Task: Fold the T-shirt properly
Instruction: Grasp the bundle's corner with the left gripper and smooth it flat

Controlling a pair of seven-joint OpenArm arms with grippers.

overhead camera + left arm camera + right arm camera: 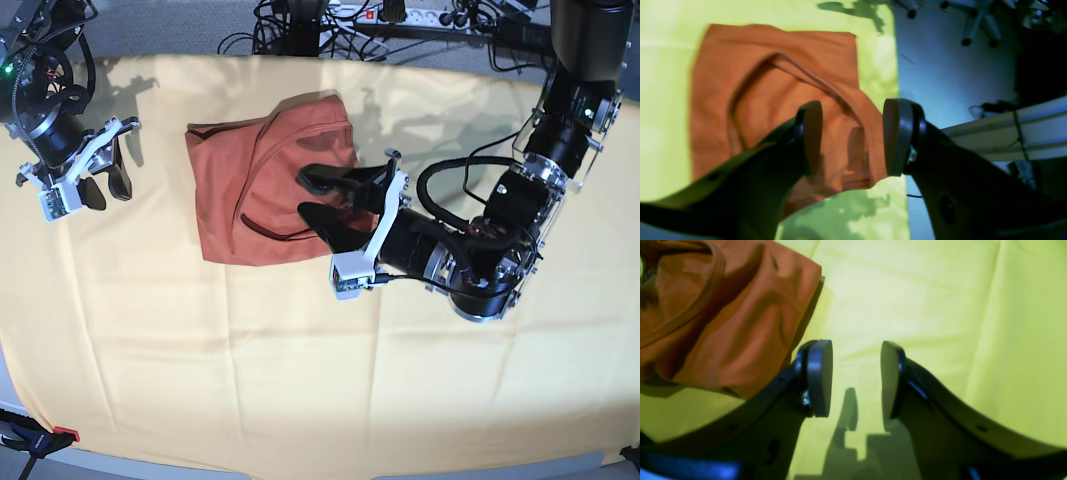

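The rust-orange T-shirt (250, 190) lies partly folded on the pale-yellow cloth (300, 380), left of the middle. Its curved neckline shows in the left wrist view (750, 83). My left gripper (312, 196) is open and empty, with its fingers spread over the shirt's right part (853, 136). My right gripper (108, 188) is open and empty, off to the left of the shirt and apart from it. In the right wrist view it (856, 376) hovers over bare yellow cloth (940, 306), with a bunched edge of the shirt (723, 316) at the upper left.
Cables and a power strip (400, 15) run along the table's back edge. A clamp (40, 437) grips the front left corner. In the left wrist view the floor, chair castors (967, 40) and a pale rail (1023, 133) lie past the cloth's edge.
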